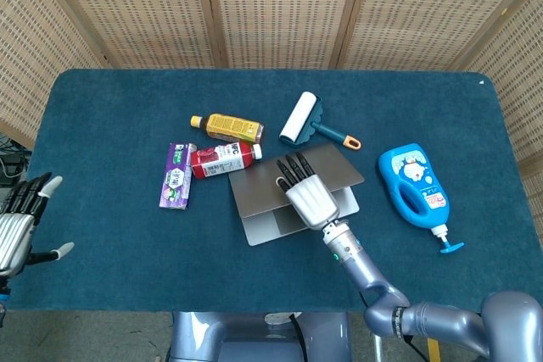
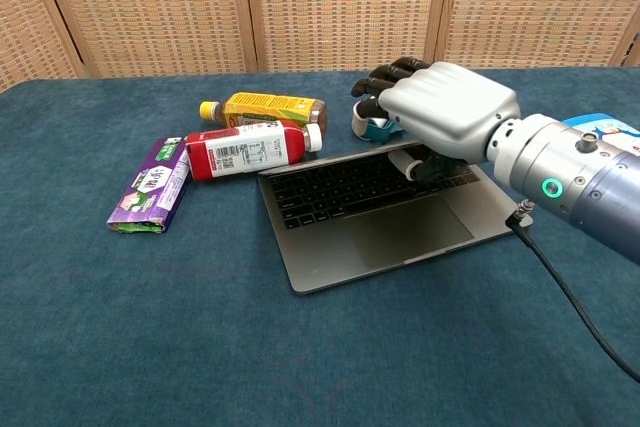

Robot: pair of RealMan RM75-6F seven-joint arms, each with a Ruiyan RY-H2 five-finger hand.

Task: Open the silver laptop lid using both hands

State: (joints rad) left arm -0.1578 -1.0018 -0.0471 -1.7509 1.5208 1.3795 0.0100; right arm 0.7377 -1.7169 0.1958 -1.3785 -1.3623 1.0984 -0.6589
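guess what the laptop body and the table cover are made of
Laptop: likely metal, matte silver-grey with a soft even sheen; keys are dark, probably plastic. Table cover: looks like dark teal fabric, felt or short-pile carpet, going by its fuzzy, non-reflective texture.

Right hand sits on the silver laptop's raised lid, red bottle just off its fingertips. Left hand hangs way off, fingers apart.

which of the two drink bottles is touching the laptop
The red-labelled bottle: its white-cap end meets the silver laptop back corner. The yellow bottle lies apart, farther back.
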